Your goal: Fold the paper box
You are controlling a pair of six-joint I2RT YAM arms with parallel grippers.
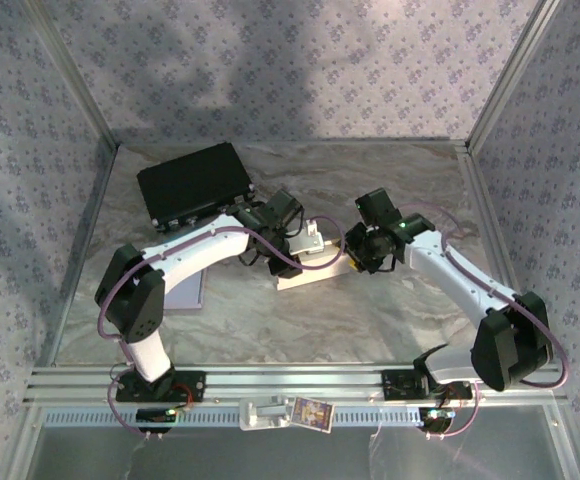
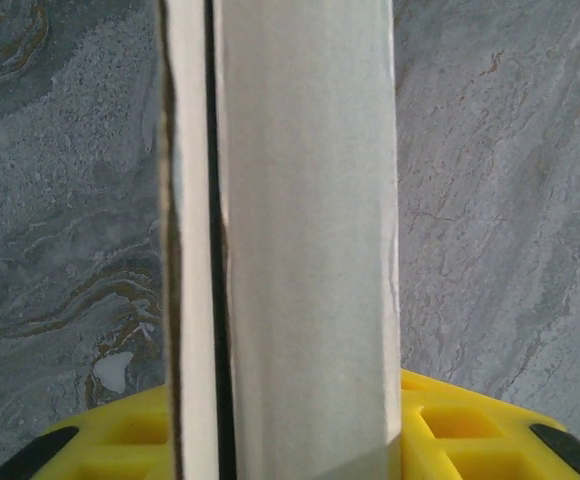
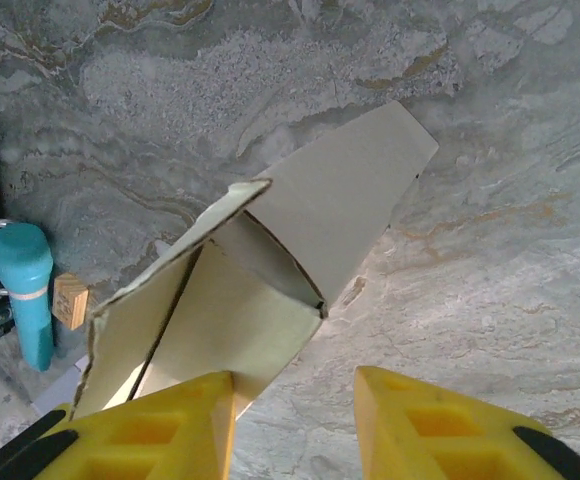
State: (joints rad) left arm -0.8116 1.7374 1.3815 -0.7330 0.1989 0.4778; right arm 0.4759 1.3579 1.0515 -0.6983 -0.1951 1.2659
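Enclosing marbled grey bench [image 1: 370,315]: floral walls [image 1: 270,60]; box [image 3: 350,200] pinched by left end effector [image 2: 290,445]; right end effector [image 3: 295,410] part open beside it

No writing, number or brand can be read anywhere. The small card [image 1: 311,412] on the rail [image 1: 270,382] at six o'clock in the top view bears a coloured print, too small to make out. The paper box [image 3: 300,250] shows plain faces.
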